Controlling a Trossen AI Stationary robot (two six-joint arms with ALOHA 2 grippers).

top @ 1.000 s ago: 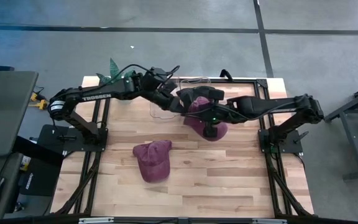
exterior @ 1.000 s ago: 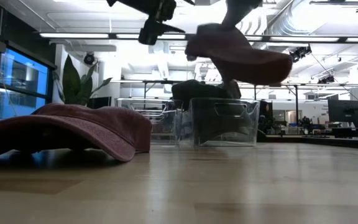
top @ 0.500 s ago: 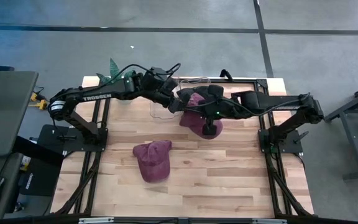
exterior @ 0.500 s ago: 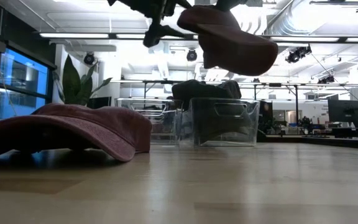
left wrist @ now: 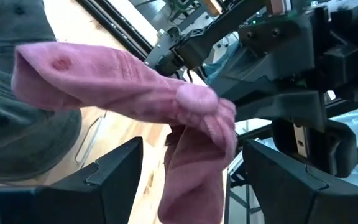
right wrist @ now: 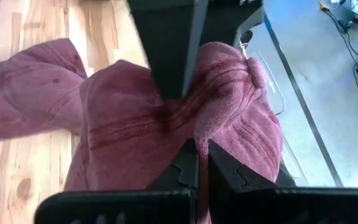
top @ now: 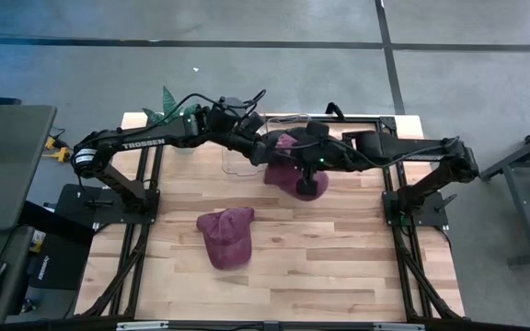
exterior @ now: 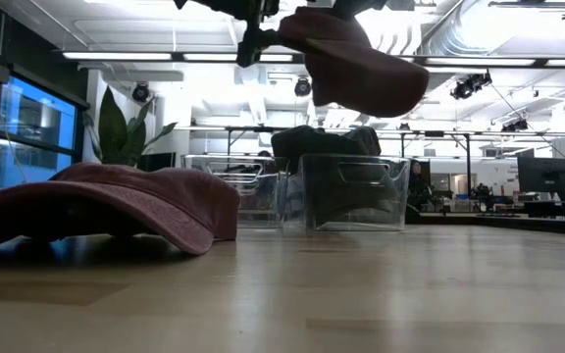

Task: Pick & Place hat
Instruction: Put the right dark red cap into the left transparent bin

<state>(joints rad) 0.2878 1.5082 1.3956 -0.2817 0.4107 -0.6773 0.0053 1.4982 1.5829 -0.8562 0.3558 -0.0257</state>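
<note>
- We found a maroon hat (top: 285,164) held up off the table (top: 339,248), just at the near edge of the clear bin (top: 247,161) at the back.
- The right gripper (right wrist: 197,163) had its fingers pinched shut on a fold of the hat's cloth, as its wrist view showed.
- The left gripper (top: 267,147) was beside the same hat; in its wrist view the two fingers (left wrist: 120,177) stood wide apart with the hat's cloth hanging between them, touching neither that we could see.
- In the low view the hat (exterior: 356,64) hung above the bin (exterior: 351,191), where something dark lay inside.
- A second maroon hat (top: 225,235) lay flat on the table, nearer the front and well apart from both grippers.
- A green plant (top: 168,103) stood at the back left corner.
</note>
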